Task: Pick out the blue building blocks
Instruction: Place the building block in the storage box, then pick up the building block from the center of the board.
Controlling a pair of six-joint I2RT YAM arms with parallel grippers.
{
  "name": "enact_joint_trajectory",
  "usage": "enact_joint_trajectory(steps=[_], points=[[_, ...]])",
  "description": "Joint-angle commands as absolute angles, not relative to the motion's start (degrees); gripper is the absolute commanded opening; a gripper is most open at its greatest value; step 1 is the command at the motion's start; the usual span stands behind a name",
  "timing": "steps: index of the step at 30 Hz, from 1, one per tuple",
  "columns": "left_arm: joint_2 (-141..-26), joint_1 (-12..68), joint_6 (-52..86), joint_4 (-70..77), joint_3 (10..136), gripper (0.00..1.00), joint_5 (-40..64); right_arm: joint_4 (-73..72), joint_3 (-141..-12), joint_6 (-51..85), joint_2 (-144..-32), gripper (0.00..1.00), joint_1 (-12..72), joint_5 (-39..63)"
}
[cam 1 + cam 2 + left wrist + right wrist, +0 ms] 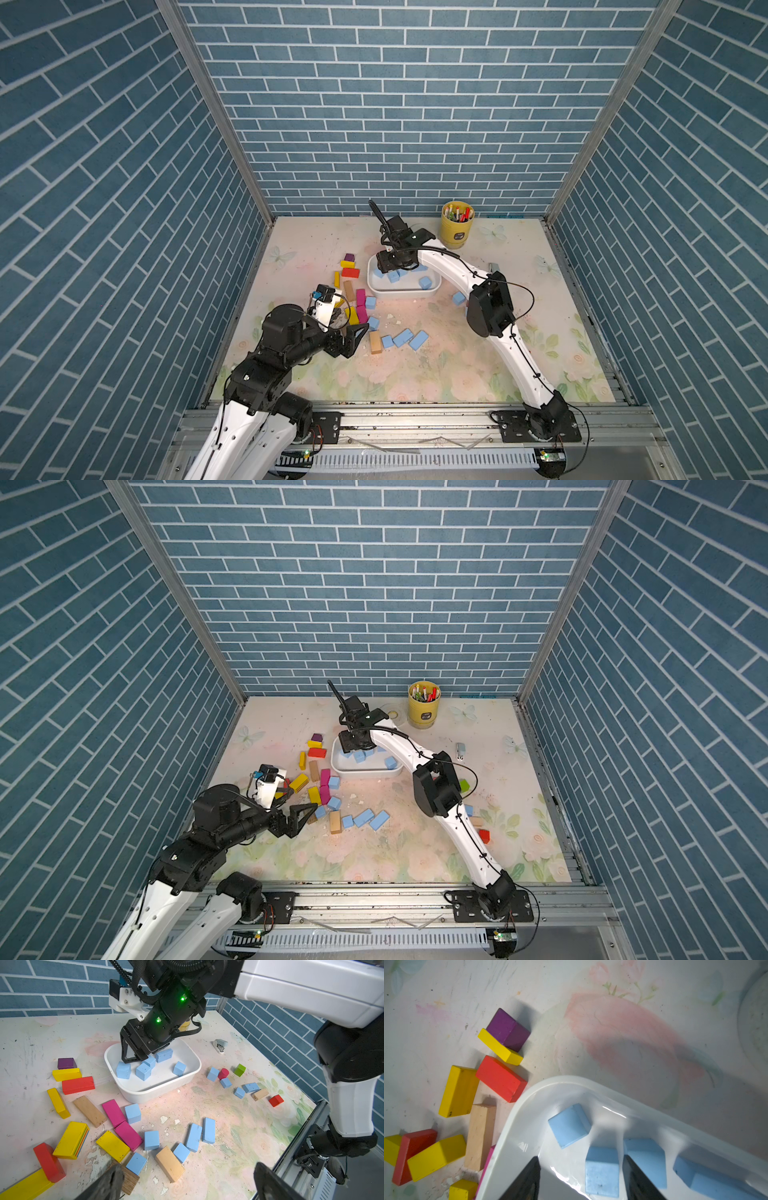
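Blue building blocks (143, 1071) — five so far — lie in the white tray (158, 1088), others scattered on the table (228, 1167). Your right gripper (581, 1158) straddles one, jaws partly open (gripping nothing). Rise crookedly and the finger close beside it could flick it out.
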State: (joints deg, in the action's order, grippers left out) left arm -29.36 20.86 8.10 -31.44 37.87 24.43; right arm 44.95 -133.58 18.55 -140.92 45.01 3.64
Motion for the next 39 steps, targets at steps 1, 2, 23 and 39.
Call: enact_joint_trajectory(steps=[1,2,23,39], points=[[-29.9,20.7,8.1,-32.2,37.5,0.99,21.8,42.4,-128.0,15.6,-130.6,0.68,46.3,3.0],[-30.3,20.6,8.2,-32.6,37.7,0.99,21.1,41.5,-125.7,15.1,-128.5,0.69,46.4,2.8],[-32.6,20.6,12.8,-33.4,38.7,0.99,4.4,17.7,-70.4,9.1,-81.0,0.96,47.1,4.8],[-51.4,20.7,13.5,-33.7,53.1,0.99,8.3,-0.4,-47.5,6.0,-67.0,0.99,47.1,8.8]])
